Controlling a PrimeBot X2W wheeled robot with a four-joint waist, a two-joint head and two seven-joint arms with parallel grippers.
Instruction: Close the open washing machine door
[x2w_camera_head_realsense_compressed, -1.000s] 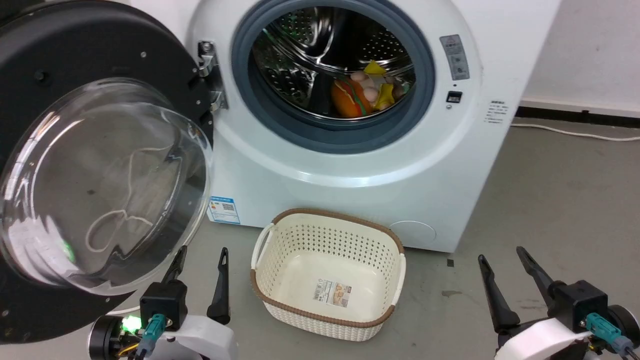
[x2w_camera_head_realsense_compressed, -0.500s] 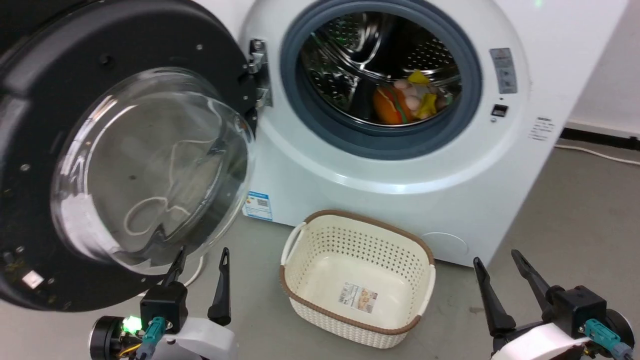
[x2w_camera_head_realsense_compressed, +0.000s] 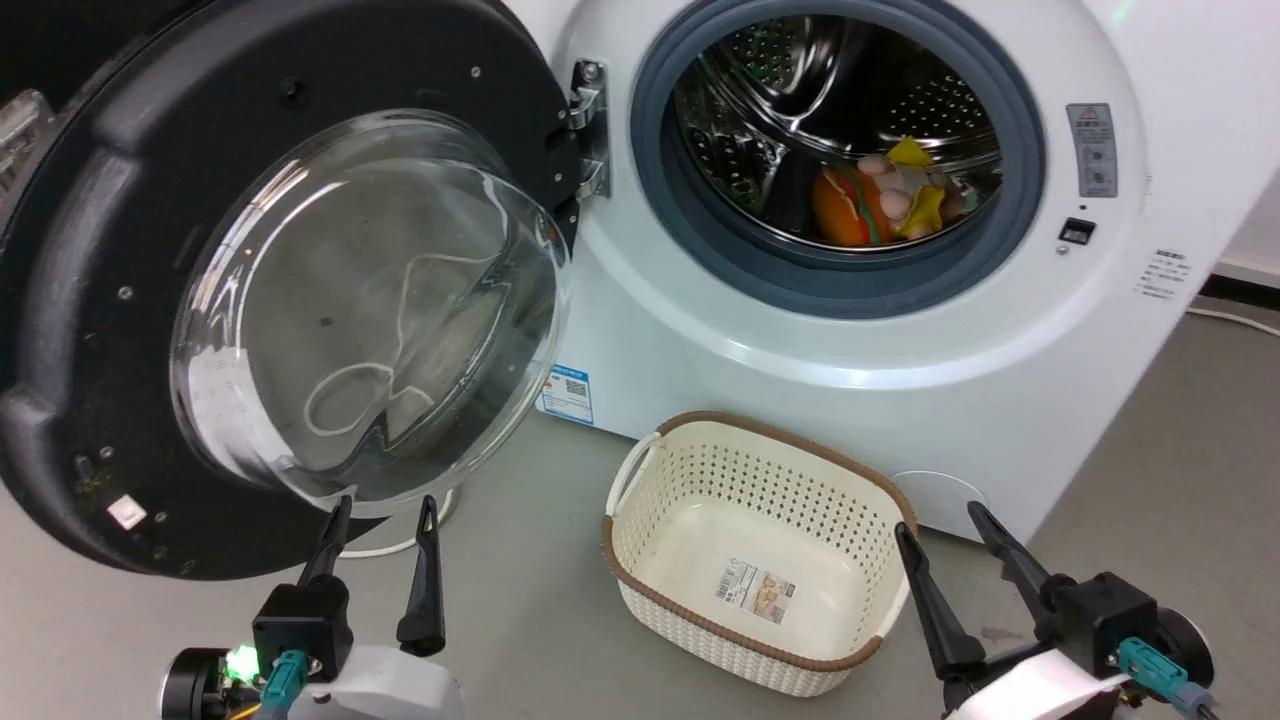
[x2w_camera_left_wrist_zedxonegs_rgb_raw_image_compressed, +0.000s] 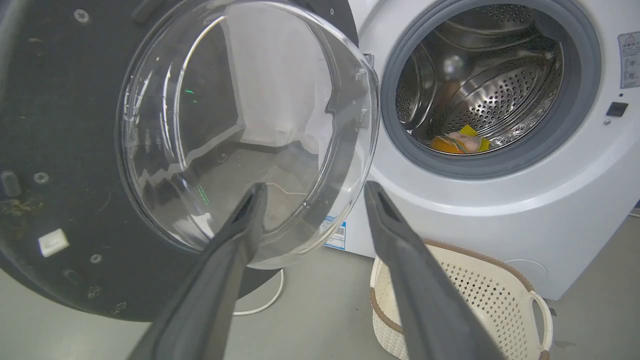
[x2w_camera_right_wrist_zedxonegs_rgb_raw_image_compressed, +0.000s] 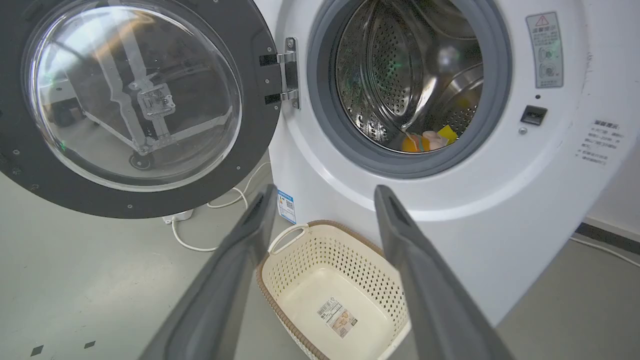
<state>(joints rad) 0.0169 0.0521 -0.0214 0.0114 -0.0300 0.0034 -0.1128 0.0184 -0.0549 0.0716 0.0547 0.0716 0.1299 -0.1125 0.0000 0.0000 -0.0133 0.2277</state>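
Head view: the washing machine (x2w_camera_head_realsense_compressed: 800, 350) stands on the far side of the floor (x2w_camera_head_realsense_compressed: 1180, 450), and its one washing machine door (x2w_camera_head_realsense_compressed: 300, 300) hangs wide open to the left, held by a hinge (x2w_camera_head_realsense_compressed: 590, 130) at the left edge of the drum opening. The door's inner face and bulging glass are turned toward the robot. The left gripper (x2w_camera_head_realsense_compressed: 385, 505) sits near and just below the door's lower rim, fingers spread and empty. The right gripper (x2w_camera_head_realsense_compressed: 938, 520) sits well to the right, beside the one cream basket (x2w_camera_head_realsense_compressed: 760, 435), also spread and empty. A small heap of soft toys (x2w_camera_head_realsense_compressed: 880, 200) lies in the drum; their number cannot be told. Left wrist view: the glass bowl lies directly ahead of the open fingers (x2w_camera_left_wrist_zedxonegs_rgb_raw_image_compressed: 240, 225), slightly left, not touching. Right wrist view: the door lies far to the left of the open fingers (x2w_camera_right_wrist_zedxonegs_rgb_raw_image_compressed: 400, 235); the basket sits between and below them, and one white cable (x2w_camera_right_wrist_zedxonegs_rgb_raw_image_compressed: 220, 202) trails on the floor. Judgement: the door turns about the upright hinge line, so its free edge, at the far left, must swing rightward toward the opening. The left arm is clearly nearer and should reach behind that free edge. The task is already under way.
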